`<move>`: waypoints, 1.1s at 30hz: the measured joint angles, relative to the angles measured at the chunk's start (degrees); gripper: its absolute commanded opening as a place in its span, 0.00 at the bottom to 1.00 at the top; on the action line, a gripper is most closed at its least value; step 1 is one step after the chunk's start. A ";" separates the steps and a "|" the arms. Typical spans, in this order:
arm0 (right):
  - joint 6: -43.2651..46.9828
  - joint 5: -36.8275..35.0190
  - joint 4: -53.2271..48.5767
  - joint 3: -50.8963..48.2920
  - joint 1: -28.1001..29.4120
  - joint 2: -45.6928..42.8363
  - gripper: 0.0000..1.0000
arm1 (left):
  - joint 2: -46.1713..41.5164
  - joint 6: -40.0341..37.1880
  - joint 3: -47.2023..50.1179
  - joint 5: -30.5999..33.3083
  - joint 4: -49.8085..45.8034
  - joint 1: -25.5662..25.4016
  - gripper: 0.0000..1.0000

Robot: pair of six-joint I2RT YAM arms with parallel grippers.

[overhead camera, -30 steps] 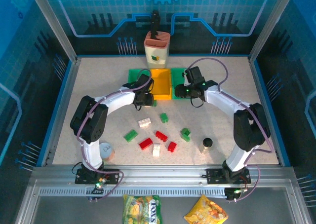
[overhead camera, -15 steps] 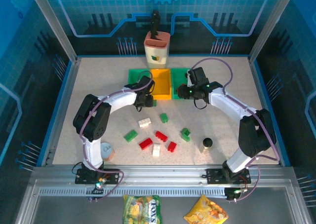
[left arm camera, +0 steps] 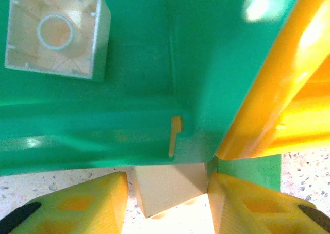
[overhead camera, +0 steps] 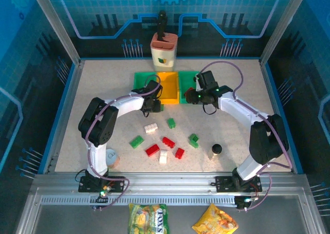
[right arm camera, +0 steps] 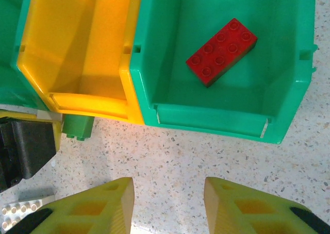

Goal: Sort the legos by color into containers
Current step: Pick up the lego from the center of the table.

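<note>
One white lego (left arm camera: 170, 186) between open left pincer (left arm camera: 166, 195) tips, beside green bin (left arm camera: 103, 136) rim

Overhead view: bright, even light on the speckled tabletop (overhead camera: 103, 79), with short soft shadows under the arms and a dim blue surround. Left wrist view: very close and soft-focused, with white glare on the green bin (left arm camera: 206, 64) and the yellow bin (left arm camera: 278, 100) overexposed. Right wrist view: sharp, evenly lit.

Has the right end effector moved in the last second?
Yes. The right end effector slid slightly right, off the right green bin, uncovering more of it.
</note>
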State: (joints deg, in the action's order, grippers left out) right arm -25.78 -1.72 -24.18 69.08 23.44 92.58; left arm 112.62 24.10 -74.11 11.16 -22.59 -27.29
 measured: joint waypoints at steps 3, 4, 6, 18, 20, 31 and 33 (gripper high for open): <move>0.00 -0.15 -0.24 -0.04 -0.37 -0.42 0.41 | 0.07 0.02 0.00 0.02 0.24 0.00 0.48; 0.00 -0.26 -0.24 -0.11 -0.48 -0.55 0.41 | 0.09 0.00 0.00 0.02 0.24 0.00 0.48; 0.00 -0.42 -0.26 -0.15 -0.61 -0.74 0.41 | 0.17 0.00 0.00 0.02 0.20 0.00 0.49; -0.02 -0.46 -0.31 -0.85 -0.63 -1.11 0.41 | 0.28 0.02 0.24 0.68 -0.15 0.00 0.41; -0.02 -0.46 -0.31 -0.85 -0.66 -1.11 0.41 | 0.28 0.02 0.35 0.85 -0.26 0.00 0.39; -0.02 -0.68 -0.31 -0.85 -0.66 -1.14 0.41 | 0.26 0.00 0.46 1.07 -0.24 0.00 0.36; -0.02 -0.68 -0.31 -0.85 -0.63 -1.18 0.41 | -0.09 0.00 0.96 1.03 -0.15 -0.02 0.36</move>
State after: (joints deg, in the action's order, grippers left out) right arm -25.80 -2.39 -24.49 68.23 22.81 91.39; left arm 112.53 24.10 -73.14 12.19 -22.74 -27.31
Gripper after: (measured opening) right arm 0.412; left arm 0.362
